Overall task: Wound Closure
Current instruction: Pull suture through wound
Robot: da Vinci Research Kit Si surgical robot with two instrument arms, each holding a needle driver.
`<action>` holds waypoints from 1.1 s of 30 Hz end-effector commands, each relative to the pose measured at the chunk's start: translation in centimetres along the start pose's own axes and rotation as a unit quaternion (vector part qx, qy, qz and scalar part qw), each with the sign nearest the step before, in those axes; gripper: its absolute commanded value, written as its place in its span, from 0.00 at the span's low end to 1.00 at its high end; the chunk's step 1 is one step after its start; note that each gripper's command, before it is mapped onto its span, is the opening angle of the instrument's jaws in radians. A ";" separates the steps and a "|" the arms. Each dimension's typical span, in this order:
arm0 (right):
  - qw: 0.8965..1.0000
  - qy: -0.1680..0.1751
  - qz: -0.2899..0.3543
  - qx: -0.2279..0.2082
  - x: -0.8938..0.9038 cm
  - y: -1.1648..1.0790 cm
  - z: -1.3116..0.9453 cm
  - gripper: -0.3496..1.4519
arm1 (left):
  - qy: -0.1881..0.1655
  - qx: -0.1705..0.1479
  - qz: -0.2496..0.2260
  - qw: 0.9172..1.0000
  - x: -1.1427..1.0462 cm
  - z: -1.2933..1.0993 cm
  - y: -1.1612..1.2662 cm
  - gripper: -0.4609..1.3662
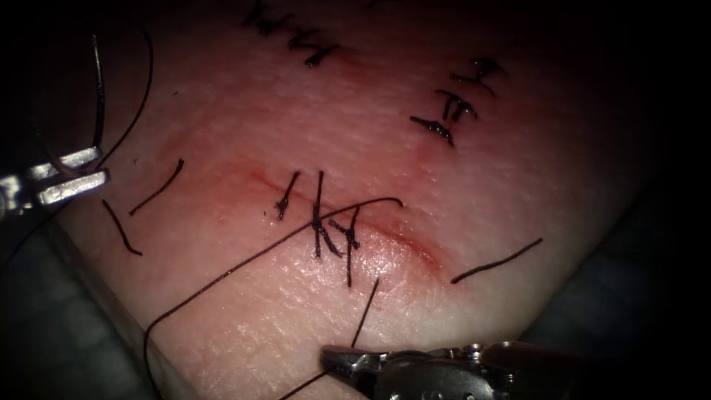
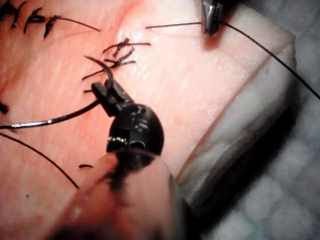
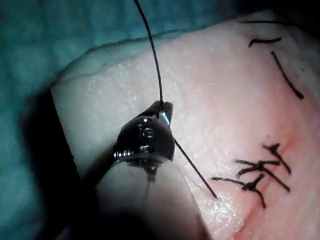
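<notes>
Needle (image 1: 97,92) in left gripper (image 1: 70,178), thread (image 1: 364,311) in right gripper (image 1: 337,359).

Lit brightest in the endoscope view across the middle of the tissue (image 1: 222,126), with a wet sheen beside the cut (image 1: 418,250) toward 5 o'clock. Falls off to near black at 3 o'clock, 9 o'clock and along 12 o'clock. Hard glints at 9 o'clock on the left tool (image 1: 74,176), clamped on the needle (image 1: 97,81), and weaker ones at 6 o'clock on the right tool (image 1: 333,359), gripping the thread (image 1: 222,275); strongly lit from close by in both wrist views, with deep shadow off the tissue's edge and small bright specks on each tool's wrist.
</notes>
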 end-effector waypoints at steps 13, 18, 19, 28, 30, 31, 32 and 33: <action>0.999 0.036 -0.013 0.030 1.18 -0.61 0.37 0.00 | 0.000 -0.001 0.001 1.000 0.00 -0.02 0.02 0.06; 0.998 0.049 -0.015 0.045 1.48 -0.77 0.61 0.00 | 0.001 -0.002 0.001 1.000 0.00 -0.04 0.02 0.06; 0.997 0.052 -0.015 0.050 1.55 -0.82 0.66 0.00 | 0.001 -0.003 0.001 1.000 0.00 -0.04 0.01 0.06; 0.993 0.097 0.019 0.071 1.77 -0.98 0.84 0.23 | 0.003 -0.006 0.004 1.000 -0.02 -0.07 -0.02 0.06; 0.997 0.075 0.033 0.010 1.73 -0.93 0.80 0.99 | 0.004 -0.006 0.004 1.000 -0.03 -0.07 -0.03 0.06; 0.997 0.073 0.040 -0.003 1.69 -0.91 0.72 1.00 | 0.004 -0.006 0.004 1.000 -0.03 -0.07 -0.03 0.06; 0.996 0.074 0.042 -0.006 1.66 -0.90 0.63 0.99 | 0.004 -0.006 0.004 1.000 -0.03 -0.07 -0.03 0.06; 0.996 0.072 0.047 -0.011 1.63 -0.88 0.49 1.00 | 0.004 -0.006 0.004 1.000 -0.03 -0.07 -0.03 0.06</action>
